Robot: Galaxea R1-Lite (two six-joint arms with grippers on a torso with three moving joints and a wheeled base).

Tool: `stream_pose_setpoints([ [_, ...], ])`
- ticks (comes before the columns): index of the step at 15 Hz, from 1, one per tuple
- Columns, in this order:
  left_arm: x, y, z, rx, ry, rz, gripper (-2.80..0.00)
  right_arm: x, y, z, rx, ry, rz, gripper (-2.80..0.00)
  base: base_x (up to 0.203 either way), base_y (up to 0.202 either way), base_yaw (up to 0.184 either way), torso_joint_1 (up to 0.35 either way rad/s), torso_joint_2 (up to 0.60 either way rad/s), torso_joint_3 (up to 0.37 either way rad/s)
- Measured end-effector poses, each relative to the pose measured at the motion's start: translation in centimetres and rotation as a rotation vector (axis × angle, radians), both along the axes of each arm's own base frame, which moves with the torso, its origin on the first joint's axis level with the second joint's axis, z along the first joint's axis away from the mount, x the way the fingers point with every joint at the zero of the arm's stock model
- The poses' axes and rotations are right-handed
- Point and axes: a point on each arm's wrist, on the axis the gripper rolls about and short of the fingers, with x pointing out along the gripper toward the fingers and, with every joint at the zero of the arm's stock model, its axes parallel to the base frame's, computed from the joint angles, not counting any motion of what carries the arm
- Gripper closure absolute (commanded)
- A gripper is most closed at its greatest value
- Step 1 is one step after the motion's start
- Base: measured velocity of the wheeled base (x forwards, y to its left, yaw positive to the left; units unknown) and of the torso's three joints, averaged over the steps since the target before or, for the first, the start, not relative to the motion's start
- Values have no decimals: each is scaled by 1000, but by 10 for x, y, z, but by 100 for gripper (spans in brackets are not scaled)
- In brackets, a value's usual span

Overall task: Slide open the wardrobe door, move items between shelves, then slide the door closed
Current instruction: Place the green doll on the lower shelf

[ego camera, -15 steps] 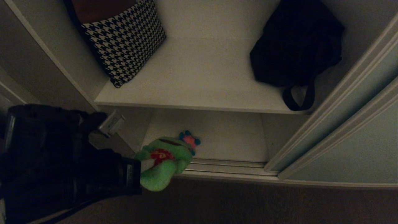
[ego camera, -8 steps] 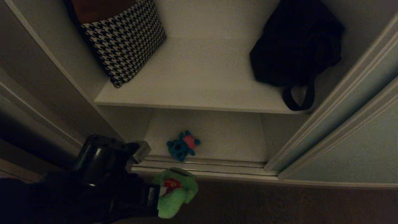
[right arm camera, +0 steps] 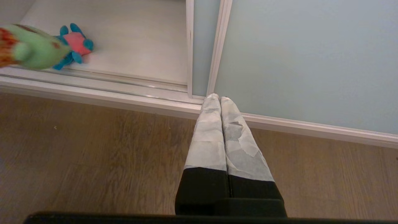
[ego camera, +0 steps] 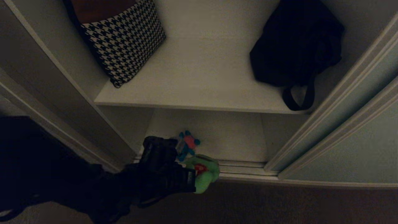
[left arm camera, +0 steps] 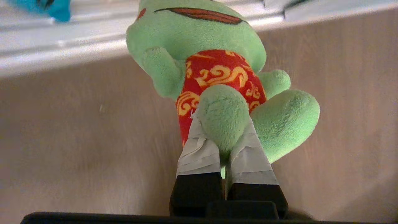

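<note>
My left gripper (left arm camera: 224, 130) is shut on one leg of the bright green soft toy (left arm camera: 199, 37) with a red patterned belly. It holds the toy (ego camera: 203, 172) low over the floor rail (ego camera: 242, 169), at the front of the bottom shelf (ego camera: 230, 137). The teal-blue toy (ego camera: 188, 144) lies on that shelf just behind it, partly hidden by my arm. The sliding wardrobe door (ego camera: 357, 140) stands slid aside at the right. The upper shelf (ego camera: 202, 81) is bare in its middle. My right gripper (right arm camera: 220, 99) is shut and empty, parked above the wooden floor by the door's foot (right arm camera: 295, 56).
A black-and-white houndstooth cushion (ego camera: 124, 40) leans at the upper shelf's left. A black bag (ego camera: 295, 46) sits at its right, with a strap hanging over the edge. The wardrobe's left side wall (ego camera: 62, 102) stands close to my left arm. Brown wooden floor (ego camera: 279, 202) lies in front.
My left arm has dropped, then reached forward and right with the green toy, which went from left of the opening to low over the rail. The teal toy has not moved.
</note>
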Motion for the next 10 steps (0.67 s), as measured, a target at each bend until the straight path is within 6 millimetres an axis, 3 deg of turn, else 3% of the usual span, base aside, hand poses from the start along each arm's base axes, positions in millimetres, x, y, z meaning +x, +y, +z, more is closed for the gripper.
stream_pose_setpoints([
  [7,50,-33,-44,7,-60,-4,0,0,0,0,0,0,0,0,0,0,0,0,0,0],
  [10,79,-51,-56,-17,-182,35,0,0,0,0,0,0,0,0,0,0,0,0,0,0],
])
